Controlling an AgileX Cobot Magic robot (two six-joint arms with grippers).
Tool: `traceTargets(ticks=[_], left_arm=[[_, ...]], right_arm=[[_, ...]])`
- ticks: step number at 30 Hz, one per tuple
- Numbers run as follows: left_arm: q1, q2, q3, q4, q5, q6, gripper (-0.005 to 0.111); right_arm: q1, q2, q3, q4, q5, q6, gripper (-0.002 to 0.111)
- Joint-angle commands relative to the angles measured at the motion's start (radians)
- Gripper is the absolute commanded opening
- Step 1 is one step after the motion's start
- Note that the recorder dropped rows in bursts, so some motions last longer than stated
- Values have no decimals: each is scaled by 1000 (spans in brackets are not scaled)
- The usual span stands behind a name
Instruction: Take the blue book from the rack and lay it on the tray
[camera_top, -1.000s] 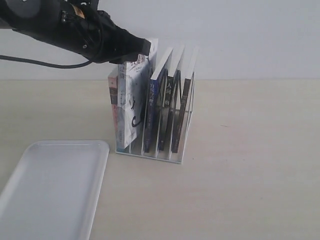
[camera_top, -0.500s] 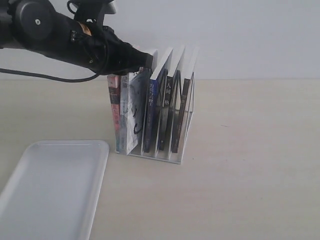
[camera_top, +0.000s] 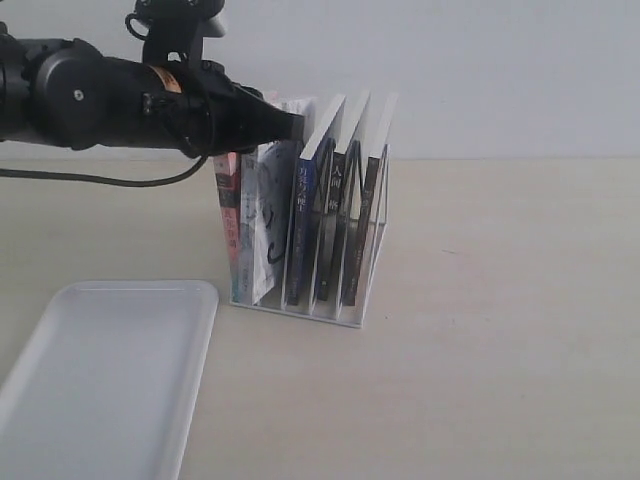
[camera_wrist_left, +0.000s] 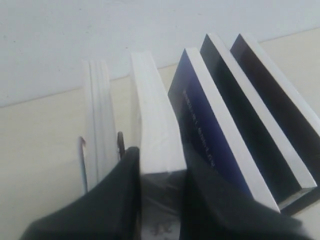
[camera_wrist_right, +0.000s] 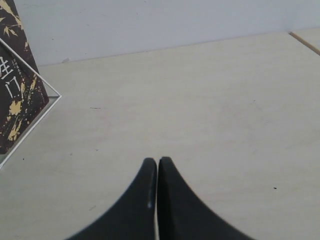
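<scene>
A pale wooden table (camera_top: 500, 350) stretched beneath a plain white wall (camera_top: 500, 70). At the centre of the exterior view stood the rack (camera_top: 352, 318), its wire dividers holding several upright books. The tray (camera_top: 100, 380) lay flat at about seven o'clock from the rack, close beside it, with nothing on it.

The left arm reached in from ten o'clock. The left gripper (camera_top: 285, 125) was at the top of the rack, its dark fingers clenched on either side of the white-grey illustrated book (camera_top: 265, 215), not the book the task asks for. The blue book (camera_top: 303, 215) stood in the slot just beside it, at three o'clock from the gripped book, leaning slightly and untouched. Two black-spined books (camera_top: 345, 220) filled the slots further towards three o'clock. A reddish book (camera_top: 228, 220) stood at the nine o'clock end of the rack.

The right gripper (camera_wrist_right: 157, 165) hovered over bare table with its fingers pressed together and nothing between them. It did not show in the exterior view.

Judging by this, the task had barely begun. The blue book had not yet been gripped, lifted from the rack, carried towards seven o'clock or laid on the tray.
</scene>
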Motion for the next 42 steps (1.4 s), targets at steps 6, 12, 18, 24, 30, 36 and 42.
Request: traceTargets(ticks=[6,12,18,24,30,36,42], left_arm=[[-7,-6,25,-19,7,3,5],[-7,-6,25,-19,45,-3,5],[-7,-6,25,-19,91,-24,5],[-7,-6,25,-19,95,-24,20],[-7,-6,25,-19,105,-24,44],[-7,-6,25,-19,109,-24,44],[-7,-6,19,-19,109,-24,45]], right_arm=[[-2,-5,-1,-2,-14,-5,0],[-2,-5,-1,-2,-14,-5,0],[-2,-5,-1,-2,-14,-5,0],[-2,-5,-1,-2,-11,-5,0],[-2,-5,-1,-2,-4,-5,0],[-2,-5,-1,-2,-4,-5,0],[-2,-5,-1,-2,-4,-5,0]])
